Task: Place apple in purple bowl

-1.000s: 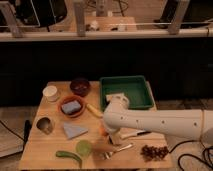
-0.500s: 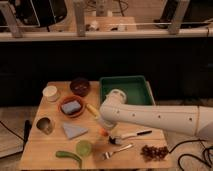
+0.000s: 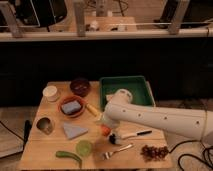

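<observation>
The white arm (image 3: 155, 119) has shifted only a little over the last second. Its rounded end stays above the middle of the light wooden table (image 3: 47, 146), and the small reddish-orange round fruit (image 3: 104, 131) under it lies about where it did. I take that fruit to be the apple, though it could equally be an orange.

The pincer (image 3: 107, 123) hangs at the arm's near end, right over the fruit and possibly touching it. The wrist hides most of it, so I cannot tell whether it is apart, together or clamped. Parking there makes sense as the grasping step, since the fruit must be held before it can travel.

The dark purple round bowl (image 3: 80, 86) stands at the back of the table, well apart from the fruit. Between them sit an orange bowl holding a blue sponge (image 3: 71, 106) and a yellow oblong thing (image 3: 93, 109), so the carry would likely have to pass above them.

The fruit is small, smooth and half shadowed by the arm. It rests on the table just left of a black-and-white marker (image 3: 134, 134) and above a flat lime-green round object (image 3: 84, 147).
</observation>
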Robot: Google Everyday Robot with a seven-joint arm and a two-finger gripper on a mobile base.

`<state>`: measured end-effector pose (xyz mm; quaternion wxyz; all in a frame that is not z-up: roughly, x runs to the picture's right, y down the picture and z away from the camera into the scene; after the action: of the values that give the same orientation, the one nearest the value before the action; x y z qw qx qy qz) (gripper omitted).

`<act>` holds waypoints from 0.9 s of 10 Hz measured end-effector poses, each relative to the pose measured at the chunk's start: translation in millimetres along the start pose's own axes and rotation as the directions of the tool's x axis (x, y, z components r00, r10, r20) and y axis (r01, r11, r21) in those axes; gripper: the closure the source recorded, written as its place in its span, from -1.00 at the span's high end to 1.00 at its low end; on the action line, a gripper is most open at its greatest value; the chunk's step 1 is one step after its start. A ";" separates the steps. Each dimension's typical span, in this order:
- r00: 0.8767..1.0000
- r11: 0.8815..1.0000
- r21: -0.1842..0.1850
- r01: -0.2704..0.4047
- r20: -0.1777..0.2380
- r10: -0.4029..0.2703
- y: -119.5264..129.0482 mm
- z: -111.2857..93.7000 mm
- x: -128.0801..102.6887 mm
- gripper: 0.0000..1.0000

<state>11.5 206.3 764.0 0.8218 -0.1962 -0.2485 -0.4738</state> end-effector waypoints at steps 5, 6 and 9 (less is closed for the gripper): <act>0.987 0.992 0.013 0.124 0.102 -0.125 0.8 10.8 12.6 0.60; 0.981 0.989 0.016 0.147 0.125 -0.148 0.8 14.1 14.4 0.60; 0.961 0.980 0.009 0.201 0.190 -0.199 -1.8 27.2 18.8 0.60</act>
<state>11.9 207.8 797.1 0.7413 -0.2186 -0.3421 -0.5345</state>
